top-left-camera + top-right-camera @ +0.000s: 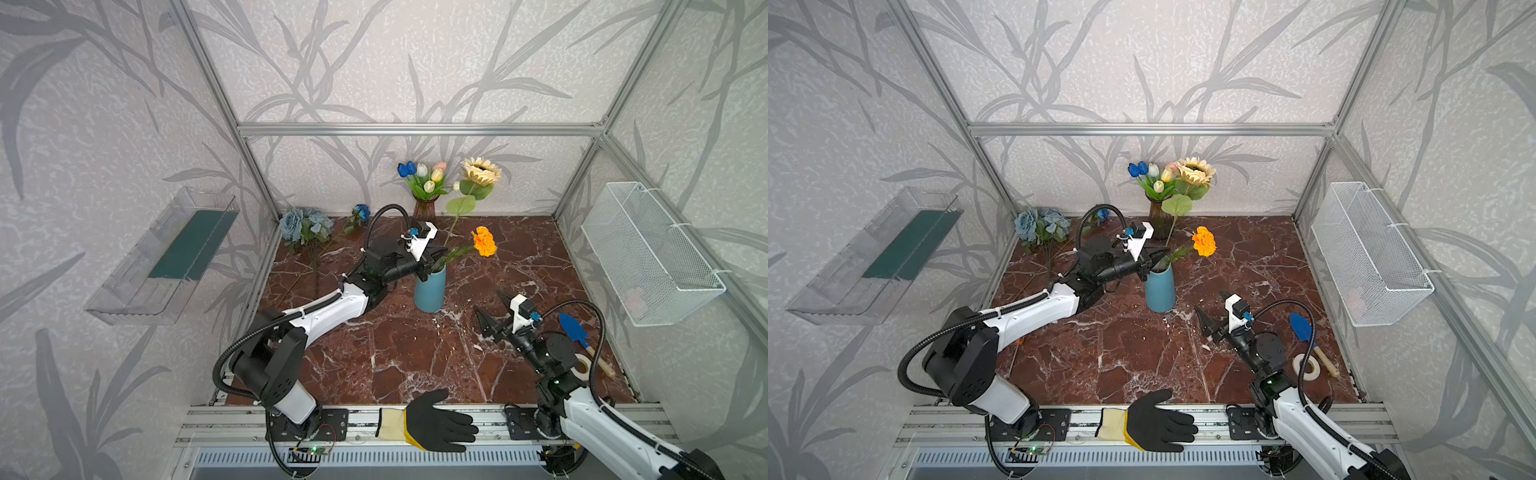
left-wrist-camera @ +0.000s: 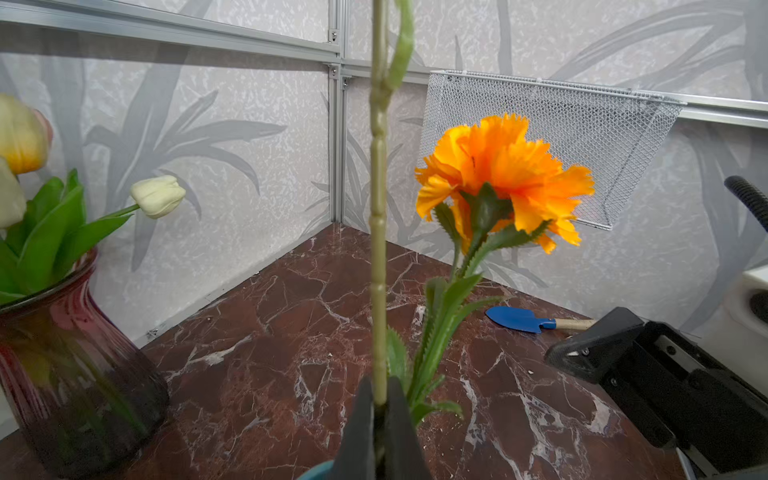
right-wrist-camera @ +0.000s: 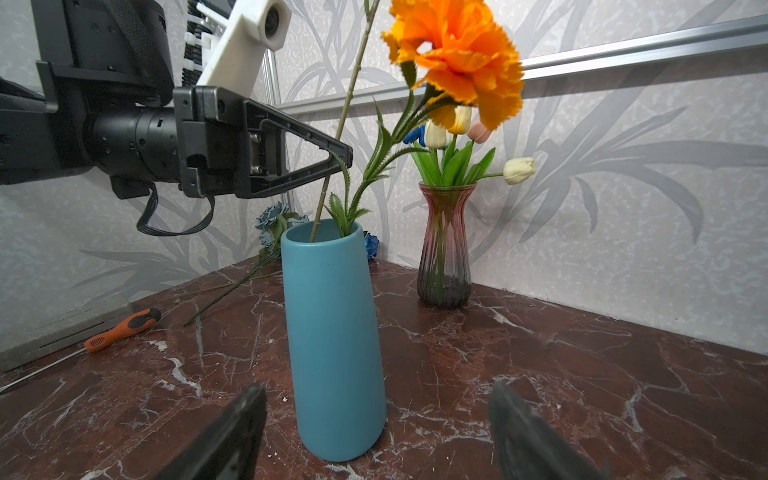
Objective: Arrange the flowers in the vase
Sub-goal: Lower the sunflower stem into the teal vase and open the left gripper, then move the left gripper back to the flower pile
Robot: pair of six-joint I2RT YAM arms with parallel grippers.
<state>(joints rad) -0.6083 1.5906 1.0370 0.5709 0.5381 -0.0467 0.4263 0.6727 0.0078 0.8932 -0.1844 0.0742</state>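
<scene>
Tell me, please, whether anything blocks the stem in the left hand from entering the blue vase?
Nothing visible does: the stem, gripped by the left hand, already passes into the blue vase beside the marigold.

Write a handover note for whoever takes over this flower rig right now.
Left gripper: shut on the stem of the beige daisy, stem's lower end in the blue vase.
Right gripper: open, empty, in front of that vase.
Done: orange marigold in the blue vase; tulips in the glass vase.
Left: release the daisy, then place the dusty-blue roses and dark-blue rose lying at the table back left.
</scene>
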